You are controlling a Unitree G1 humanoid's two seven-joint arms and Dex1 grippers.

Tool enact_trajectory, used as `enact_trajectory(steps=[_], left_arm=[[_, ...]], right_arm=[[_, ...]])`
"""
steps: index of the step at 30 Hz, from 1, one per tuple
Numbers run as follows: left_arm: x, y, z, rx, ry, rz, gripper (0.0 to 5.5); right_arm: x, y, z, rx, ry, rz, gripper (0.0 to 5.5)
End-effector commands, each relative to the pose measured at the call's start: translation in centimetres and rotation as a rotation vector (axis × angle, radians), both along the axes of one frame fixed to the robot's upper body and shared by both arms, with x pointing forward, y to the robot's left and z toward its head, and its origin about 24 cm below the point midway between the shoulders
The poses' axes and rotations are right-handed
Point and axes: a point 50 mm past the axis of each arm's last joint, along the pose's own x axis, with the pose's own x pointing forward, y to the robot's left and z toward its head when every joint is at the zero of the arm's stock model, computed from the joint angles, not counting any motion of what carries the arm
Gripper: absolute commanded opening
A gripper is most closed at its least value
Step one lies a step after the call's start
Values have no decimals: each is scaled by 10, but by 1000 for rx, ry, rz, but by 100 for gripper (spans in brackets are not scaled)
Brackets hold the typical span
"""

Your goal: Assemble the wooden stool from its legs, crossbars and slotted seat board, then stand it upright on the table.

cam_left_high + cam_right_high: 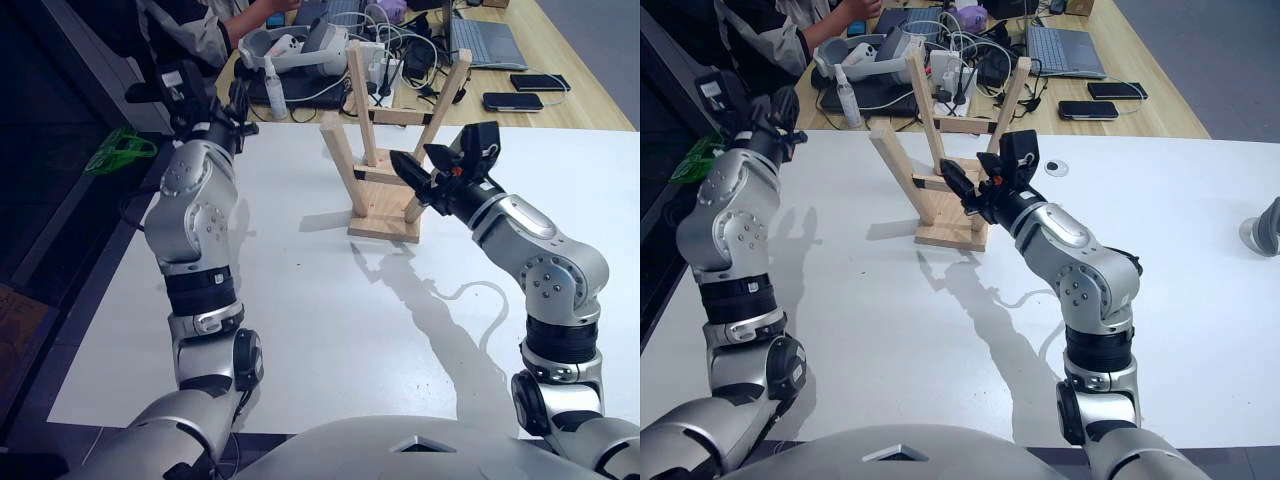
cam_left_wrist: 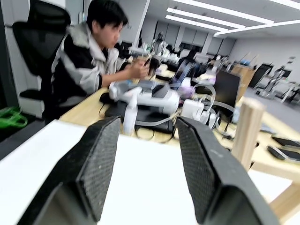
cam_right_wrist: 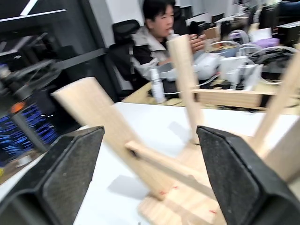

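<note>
the white table [image 1: 330,330] takes up most of the scene, and a wooden desk [image 1: 575,60] butts against its far edge. on the far half of the table the stool [image 1: 372,180] is upside down, well short of upright: its seat board [image 1: 385,228] lies flat on the tabletop and the legs splay upward, with a near left leg [image 1: 340,160], a far left leg [image 1: 362,100] and a far right leg [image 1: 445,95] in plain sight. a crossbar [image 1: 400,117] joins the two far legs, and another crossbar [image 3: 164,164] runs from the near left leg about halfway up it. the right gripper [image 1: 418,165] is at the stool's right side, level with that near crossbar, its claw spread wide with nothing pinched; i cannot tell whether a fingertip touches the wood. the left gripper [image 2: 147,124] is held high over the table's far left corner, well apart from the stool, claw only partly open and holding nothing. on the desk sit a laptop [image 1: 480,40], a white headset [image 1: 300,45], a spray bottle [image 1: 274,75] and two dark phones [image 1: 512,101], amid loose cables. a small round disc [image 1: 1058,168] lies on the table just right of the stool.
</note>
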Motion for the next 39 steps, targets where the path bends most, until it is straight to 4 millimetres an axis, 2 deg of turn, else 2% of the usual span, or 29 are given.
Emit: enact_trajectory(steps=[1,5,7,14,20,21,23,27,29,30,32,34,36,37,39], left_arm=[[-4,1,-6,13,28,12,219],[-1,-3,-4,15,25,2,219],[-1,-5,-5,25,28,-9,219],[1,-7,8,29,-10,-16,219],[3,-8,26,-4,-67,-13,219],[5,-12,33,-11,-85,-26,219],[7,-16,43,-25,-114,-43,219],[8,-19,52,-1,-134,-43,219],[9,-24,60,21,-155,-63,219],[10,-26,62,27,-162,-68,219],[10,-26,64,28,-168,-68,219],[11,-23,66,28,-173,-64,219],[11,-21,68,31,-178,-61,219],[12,-21,69,31,-181,-61,219],[12,-21,70,31,-186,-62,219]], right_arm=[[11,-24,-6,-70,6,-144,368],[19,-38,-18,-145,37,-252,368],[22,-37,-19,-124,34,-273,368],[36,5,-2,1,-48,-183,368],[48,11,20,17,-153,-181,368],[49,9,13,-6,-133,-188,368],[51,2,-19,-162,-67,-213,368],[43,-27,-85,-695,16,-160,368],[41,-36,-93,-772,22,-150,368],[44,-34,-87,-735,0,-154,368],[51,-22,-63,-489,-40,-188,368],[62,-15,-20,-151,-101,-236,368],[68,-17,22,81,-184,-249,368],[70,-20,44,152,-240,-246,368],[71,-24,70,203,-312,-237,368]])
